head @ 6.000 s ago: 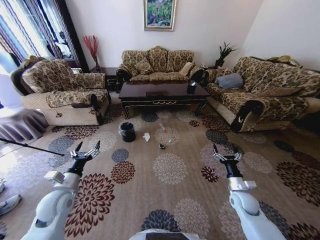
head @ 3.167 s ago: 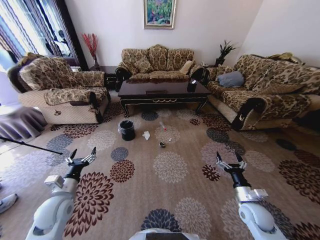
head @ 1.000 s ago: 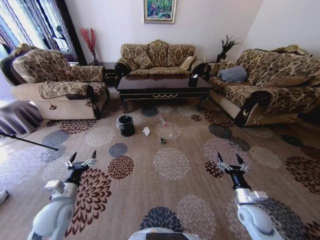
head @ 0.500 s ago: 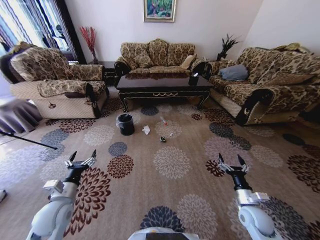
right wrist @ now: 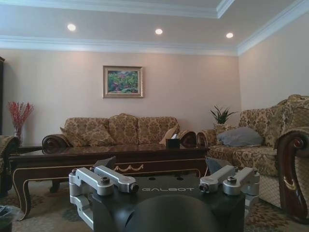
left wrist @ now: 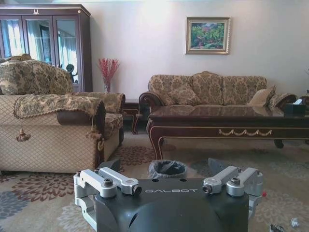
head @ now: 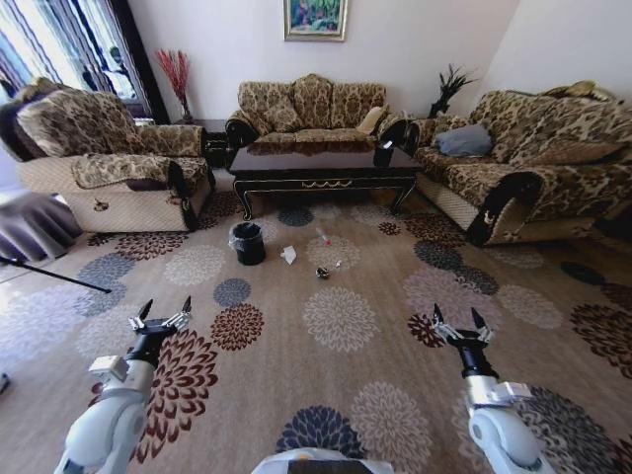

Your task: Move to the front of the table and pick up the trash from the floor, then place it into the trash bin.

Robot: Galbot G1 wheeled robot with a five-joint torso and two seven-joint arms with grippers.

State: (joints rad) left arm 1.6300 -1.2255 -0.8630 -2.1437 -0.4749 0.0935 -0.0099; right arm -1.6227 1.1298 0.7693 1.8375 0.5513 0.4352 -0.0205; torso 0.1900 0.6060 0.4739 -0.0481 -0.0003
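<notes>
The dark glossy table [head: 321,163] stands ahead, in front of the middle sofa; it also shows in the left wrist view [left wrist: 227,113] and the right wrist view [right wrist: 96,157]. On the carpet before it lies the trash: a white tissue [head: 288,255], a small clear bottle [head: 323,237], a dark wrapper [head: 322,274] and a white scrap [head: 338,265]. The black lined trash bin [head: 248,243] [left wrist: 167,169] stands just left of the tissue. My left gripper [head: 165,310] and right gripper [head: 455,316] hover open and empty over the carpet, well short of the trash.
An armchair [head: 109,158] stands on the left, a long sofa [head: 533,163] on the right and another sofa [head: 311,109] behind the table. A small black box [head: 382,156] sits on the table's right end. Open floral carpet [head: 336,321] lies between me and the trash.
The whole head view has shifted: the table, bin and trash sit slightly higher in it than before. Both grippers keep their open pose.
</notes>
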